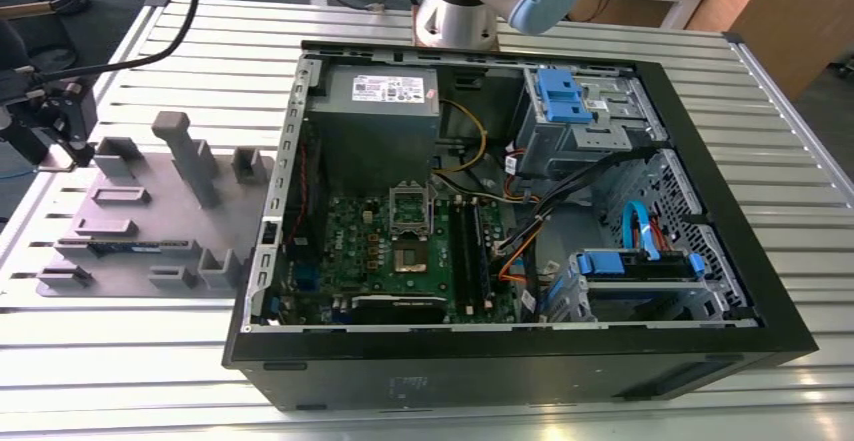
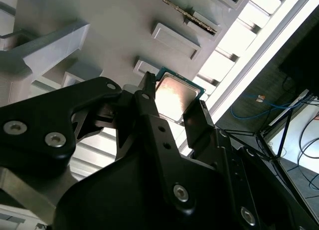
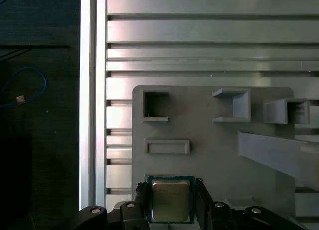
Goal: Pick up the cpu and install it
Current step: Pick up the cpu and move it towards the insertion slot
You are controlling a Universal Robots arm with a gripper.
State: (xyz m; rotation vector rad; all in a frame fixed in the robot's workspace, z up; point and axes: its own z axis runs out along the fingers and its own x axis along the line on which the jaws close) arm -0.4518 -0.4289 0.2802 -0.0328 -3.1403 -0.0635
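Note:
The cpu (image 3: 170, 201), a small square chip with a dull silver top and green edge, sits between my gripper's (image 3: 170, 190) two black fingers, which press against its opposite sides. In the second wrist view the cpu (image 2: 175, 96) shows the same way, held just over the grey fixture plate (image 2: 114, 20). At the exterior view's far left my gripper (image 1: 47, 126) hangs over that plate's (image 1: 147, 216) outer corner. Inside the open computer case (image 1: 534, 361), the green motherboard (image 1: 360, 251) shows its socket (image 1: 410, 253) with the metal frame (image 1: 410, 204) swung up.
The fixture plate carries several grey upright holders (image 1: 187, 156) and empty pockets (image 3: 155, 105). The ribbed aluminium table (image 3: 199, 35) ends at an edge (image 3: 87, 90) close beside the gripper. Inside the case are a grey power supply (image 1: 380, 96), blue drive bays (image 1: 561, 96) and cables.

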